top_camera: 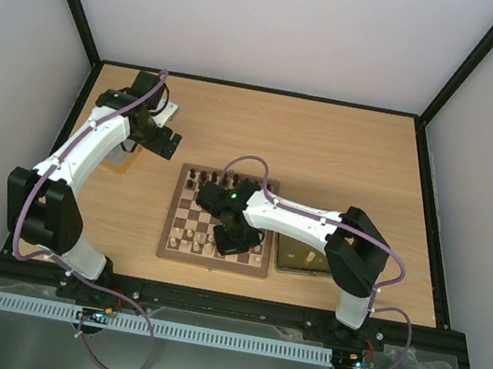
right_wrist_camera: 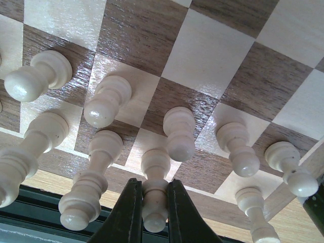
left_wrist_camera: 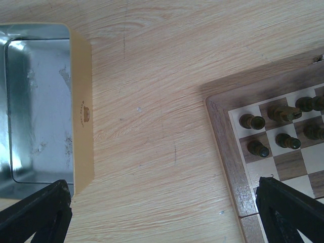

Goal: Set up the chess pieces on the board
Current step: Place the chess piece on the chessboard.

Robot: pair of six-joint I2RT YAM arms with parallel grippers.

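The table (top_camera: 346, 154) spreads out pale and woody under me, and the board (top_camera: 192, 206) sits on it near my two bases, a little left of centre. My left arm (top_camera: 94, 135) reaches far out to the left of the board, and my right arm (top_camera: 293, 216) bends in over the board's near half. A metal tin (left_wrist_camera: 81, 111), gold outside and silver inside, lies on the table off the board's left side, well apart from it. My left gripper (left_wrist_camera: 162, 212) hangs above the bare wood between that tin and the board's corner, fingers spread wide, nothing between them. My right gripper (right_wrist_camera: 154, 202) is down low at the board's near edge, fingers closed tight on one cream piece (right_wrist_camera: 156, 167). That piece stands upright, its base on a pale square in the edge row; whether it rests there or hangs just off it, I can't tell. More cream pieces (right_wrist_camera: 179, 134) stand around it in the two near rows, close but not touching. Over on the far side, the dark pieces (left_wrist_camera: 252, 121) stand on the squares by the board's left corner.
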